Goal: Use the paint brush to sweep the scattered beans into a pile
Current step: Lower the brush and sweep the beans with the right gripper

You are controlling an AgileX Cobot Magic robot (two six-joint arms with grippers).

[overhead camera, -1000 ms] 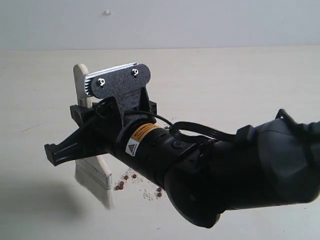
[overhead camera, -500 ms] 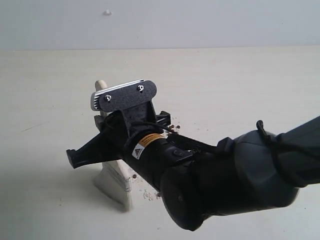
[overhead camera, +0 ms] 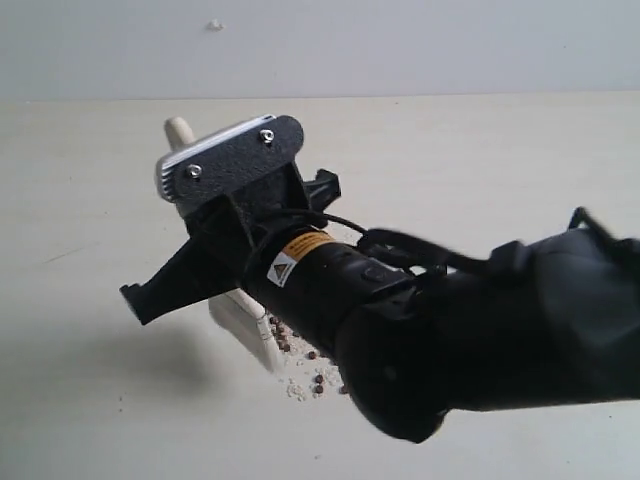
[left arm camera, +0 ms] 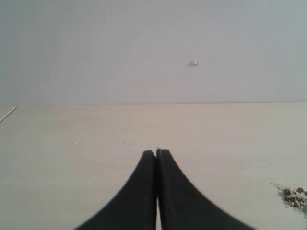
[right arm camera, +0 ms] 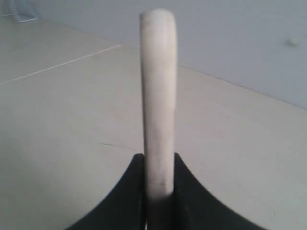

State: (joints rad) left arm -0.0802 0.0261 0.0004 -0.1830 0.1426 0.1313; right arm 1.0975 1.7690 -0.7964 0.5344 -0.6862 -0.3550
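My right gripper point(overhead camera: 205, 225) is shut on the pale wooden handle of the paint brush point(overhead camera: 240, 318), which is held steeply just above the table. Its handle end point(overhead camera: 180, 130) pokes up behind the wrist camera plate. The off-white bristles point(overhead camera: 262, 350) hang above the table near the left side of the beans point(overhead camera: 300, 358). These reddish-brown beans lie in a loose cluster with white grains, partly hidden under the arm. In the right wrist view the handle point(right arm camera: 158, 86) rises between the shut right gripper point(right arm camera: 158, 160). My left gripper point(left arm camera: 156, 152) is shut and empty, with beans point(left arm camera: 293, 195) off to one side.
The pale tabletop point(overhead camera: 500, 160) runs back to a grey wall with a small white speck point(overhead camera: 213, 24). My bulky black right arm point(overhead camera: 480, 340) fills the lower right of the exterior view. The left arm does not show there.
The brush has swept from the left toward the right across the table. Its bristles are now lifted off the table beside the beans, and the stray beans on the left have been pushed closer together.
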